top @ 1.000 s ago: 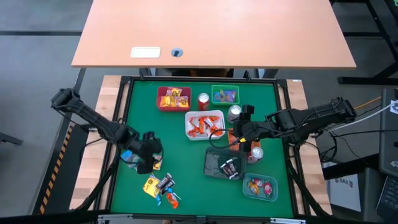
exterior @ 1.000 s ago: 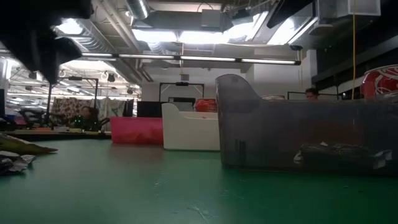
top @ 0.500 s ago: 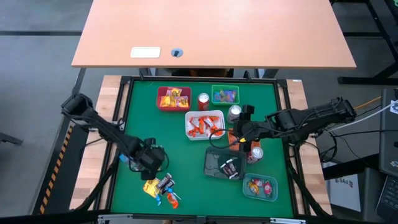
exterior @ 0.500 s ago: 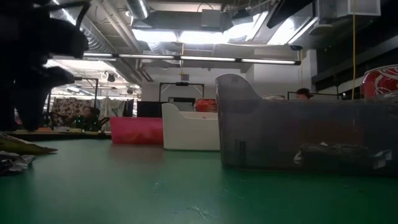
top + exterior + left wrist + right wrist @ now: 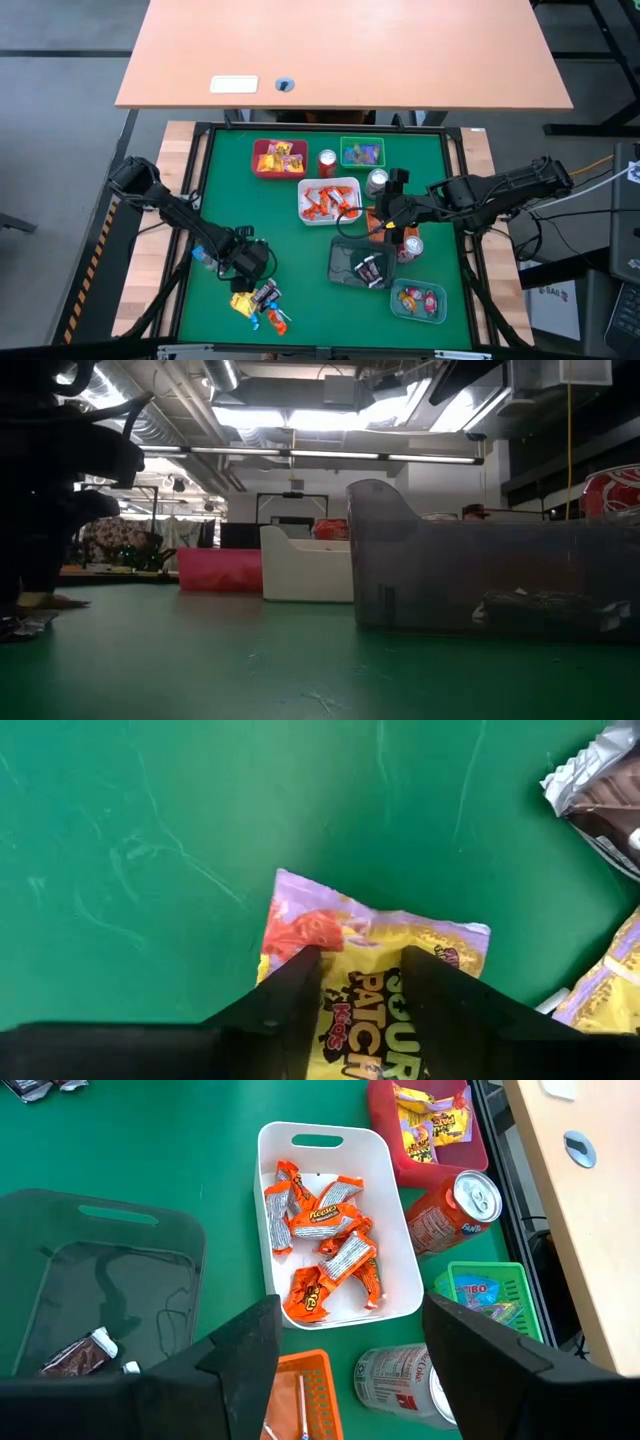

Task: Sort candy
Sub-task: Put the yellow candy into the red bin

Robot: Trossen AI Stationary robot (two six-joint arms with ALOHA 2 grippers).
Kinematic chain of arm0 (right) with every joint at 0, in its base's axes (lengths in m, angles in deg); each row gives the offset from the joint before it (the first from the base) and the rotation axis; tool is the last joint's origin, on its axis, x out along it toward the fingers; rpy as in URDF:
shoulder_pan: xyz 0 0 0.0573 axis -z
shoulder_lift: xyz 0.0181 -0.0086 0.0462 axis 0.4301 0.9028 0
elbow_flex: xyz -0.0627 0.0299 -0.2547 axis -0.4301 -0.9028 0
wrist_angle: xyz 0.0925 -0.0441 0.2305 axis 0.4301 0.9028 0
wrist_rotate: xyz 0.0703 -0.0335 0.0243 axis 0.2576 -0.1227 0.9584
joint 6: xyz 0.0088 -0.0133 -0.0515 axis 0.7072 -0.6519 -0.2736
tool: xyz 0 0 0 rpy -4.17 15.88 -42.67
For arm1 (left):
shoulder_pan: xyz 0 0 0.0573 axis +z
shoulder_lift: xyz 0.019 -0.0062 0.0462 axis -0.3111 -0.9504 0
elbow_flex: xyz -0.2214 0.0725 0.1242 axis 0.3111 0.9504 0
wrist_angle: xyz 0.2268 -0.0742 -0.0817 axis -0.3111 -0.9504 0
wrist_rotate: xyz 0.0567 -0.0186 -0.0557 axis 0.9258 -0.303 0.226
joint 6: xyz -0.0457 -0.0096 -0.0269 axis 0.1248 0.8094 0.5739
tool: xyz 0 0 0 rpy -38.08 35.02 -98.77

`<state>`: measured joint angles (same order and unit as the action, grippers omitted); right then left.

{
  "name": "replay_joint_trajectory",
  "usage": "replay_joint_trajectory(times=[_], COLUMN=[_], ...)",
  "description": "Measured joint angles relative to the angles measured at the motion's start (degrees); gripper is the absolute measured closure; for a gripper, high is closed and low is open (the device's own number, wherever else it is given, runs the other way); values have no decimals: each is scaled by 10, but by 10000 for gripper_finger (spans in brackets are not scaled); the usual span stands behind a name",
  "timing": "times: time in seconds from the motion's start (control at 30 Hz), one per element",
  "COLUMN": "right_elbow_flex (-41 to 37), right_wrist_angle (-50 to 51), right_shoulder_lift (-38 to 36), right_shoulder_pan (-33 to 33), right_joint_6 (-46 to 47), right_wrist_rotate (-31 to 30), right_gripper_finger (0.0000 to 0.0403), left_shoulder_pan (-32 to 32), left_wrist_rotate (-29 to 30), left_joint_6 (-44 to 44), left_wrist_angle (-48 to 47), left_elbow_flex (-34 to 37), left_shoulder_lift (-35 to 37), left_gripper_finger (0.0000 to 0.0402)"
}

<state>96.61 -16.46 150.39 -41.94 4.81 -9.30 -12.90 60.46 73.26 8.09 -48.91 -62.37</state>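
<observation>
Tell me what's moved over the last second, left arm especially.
The left gripper came down and toward the near edge, onto the loose candy pile. Its fingers now straddle a yellow Sour Patch Kids packet lying flat on the mat, not yet lifted. The right gripper stayed open above the trays; the trays, cans and sorted candy have not shifted.

My high camera looks straight down on the whole green mat point(image 5: 300, 240). My low one sits at mat level, facing the room. The left wrist camera is pressed close over a yellow packet point(image 5: 400, 980); the right wrist camera, higher, shares the white tray point(image 5: 335, 1230) with the overhead.
</observation>
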Motion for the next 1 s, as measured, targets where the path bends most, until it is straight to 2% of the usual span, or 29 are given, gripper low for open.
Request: replay_joint_trajectory(times=[0.4, 0.7, 1.0], right_elbow_flex=[0, 0, 0], right_wrist_angle=[0, 0, 0], right_shoulder_lift=[0, 0, 0], right_shoulder_pan=[0, 0, 0], right_joint_6=[0, 0, 0], right_wrist_rotate=[0, 0, 0], right_gripper_finger=[162, 162, 162], left_shoulder_pan=[19, 96, 184], left_wrist_rotate=[-5, 0, -13], left_joint_6=[0, -6, -91], left_wrist_angle=[94, 229, 368], left_elbow_flex=[3, 4, 4], left_shoulder_lift=[-1, -3, 15], left_gripper_finger=[394, 400, 401])
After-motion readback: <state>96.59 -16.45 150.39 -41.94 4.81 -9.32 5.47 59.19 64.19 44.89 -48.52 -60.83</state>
